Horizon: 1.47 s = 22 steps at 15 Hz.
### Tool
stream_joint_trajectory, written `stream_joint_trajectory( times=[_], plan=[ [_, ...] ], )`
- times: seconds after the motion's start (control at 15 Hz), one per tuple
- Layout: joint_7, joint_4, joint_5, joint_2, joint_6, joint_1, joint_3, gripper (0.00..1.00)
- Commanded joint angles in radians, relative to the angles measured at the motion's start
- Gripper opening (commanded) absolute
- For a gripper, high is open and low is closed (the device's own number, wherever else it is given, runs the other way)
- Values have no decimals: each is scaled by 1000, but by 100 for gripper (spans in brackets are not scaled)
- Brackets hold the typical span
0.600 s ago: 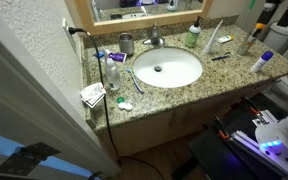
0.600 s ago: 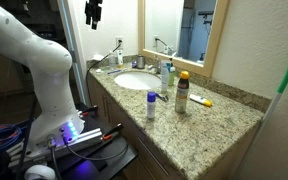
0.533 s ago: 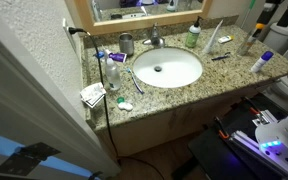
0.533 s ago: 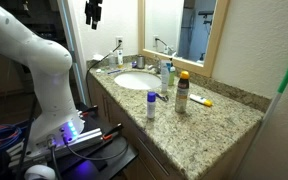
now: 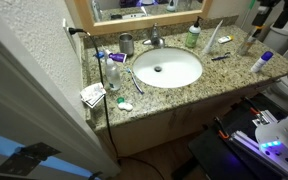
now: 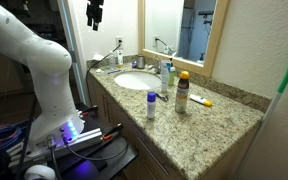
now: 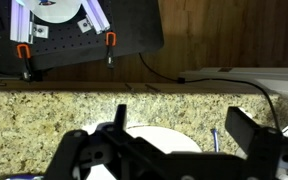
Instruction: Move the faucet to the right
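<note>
The faucet (image 5: 155,38) is a small chrome tap standing behind the white oval basin (image 5: 167,68), by the mirror wall. My gripper (image 6: 92,13) hangs high in the air, well away from the faucet; it also shows at the top right of an exterior view (image 5: 270,14). In the wrist view the gripper (image 7: 184,125) is open and empty, its two dark fingers spread over the granite counter (image 7: 44,115), with part of the basin (image 7: 159,140) between them. The faucet is not visible in the wrist view.
A cylindrical metal cup (image 5: 126,43) stands left of the faucet. Bottles (image 5: 192,37) and small toiletries lie around the basin and along the counter (image 6: 181,92). A mirror (image 6: 184,25) runs behind the counter. Cables and the robot base (image 6: 69,130) are on a black table in front.
</note>
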Motion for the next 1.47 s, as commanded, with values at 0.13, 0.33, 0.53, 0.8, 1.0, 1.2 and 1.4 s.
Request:
stream_joint_trajectory(
  times=[0.13,0.33,0.53,0.8,1.0,1.2,1.4],
  plan=[
    [42,75,-79,289,243,-67,101,100],
    [81,159,-105,407,311,-62,78,100],
    [71,136,-99,391,317,-40,62,100],
    [70,173,-99,400,313,-40,54,100],
    [62,159,-121,458,348,-37,68,100],
    [67,177,-205,581,508,-52,66,100],
    [49,263,-267,709,639,-49,38,100]
  ],
)
